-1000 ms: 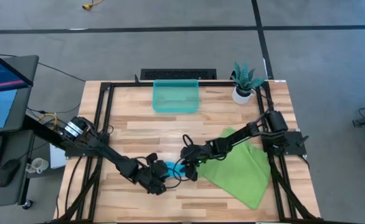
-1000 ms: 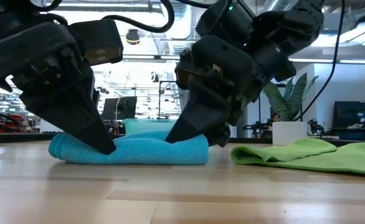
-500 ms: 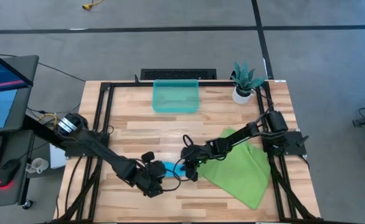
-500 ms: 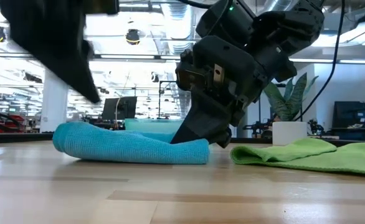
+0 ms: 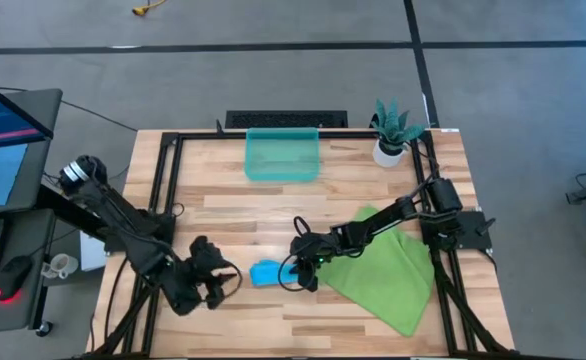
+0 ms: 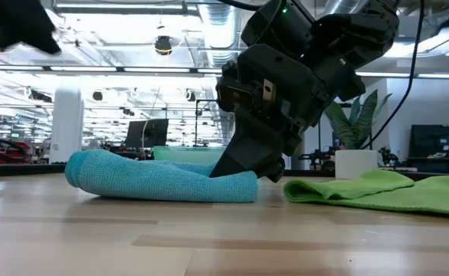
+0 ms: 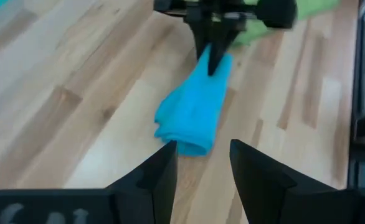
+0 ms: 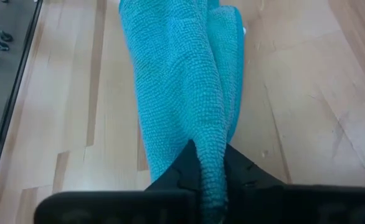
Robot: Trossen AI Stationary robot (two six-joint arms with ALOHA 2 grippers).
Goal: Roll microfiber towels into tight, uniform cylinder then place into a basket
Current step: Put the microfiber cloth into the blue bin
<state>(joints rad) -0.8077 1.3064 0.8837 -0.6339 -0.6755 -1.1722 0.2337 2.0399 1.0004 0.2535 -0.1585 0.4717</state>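
Note:
The sky-blue towel (image 5: pixel 266 272) lies loosely rolled and flattened on the table near the front middle, long side left to right (image 6: pixel 159 182). My right gripper (image 8: pixel 210 158) is shut on its right end (image 5: pixel 295 268). My left gripper (image 7: pixel 201 149) stands open, raised and a short way left of the towel (image 5: pixel 229 279), touching nothing. The lime-green towel (image 5: pixel 383 265) lies spread flat to the right, under my right arm. The teal basket (image 5: pixel 282 155) stands at the far middle. My right gripper pinches a raised ridge of cloth at the blue towel's right end (image 8: pixel 211 140) between its two fingers. The fingers (image 6: pixel 244 161) slant down from the table's right, along the roll. The towel rests on the table along its whole length, slack.
A white pot with a green plant (image 5: pixel 393 132) stands at the far right corner. A black frame (image 5: pixel 163 190) runs round the table's edges. Bare wood lies between the blue towel and the basket. A desk with a monitor (image 5: pixel 3 120) stands off the left side.
My left gripper has lifted off the blue towel's left end and drawn back up and toward the table's left edge. The towel's left end, freed, has puffed up a little; the towel has stayed in place.

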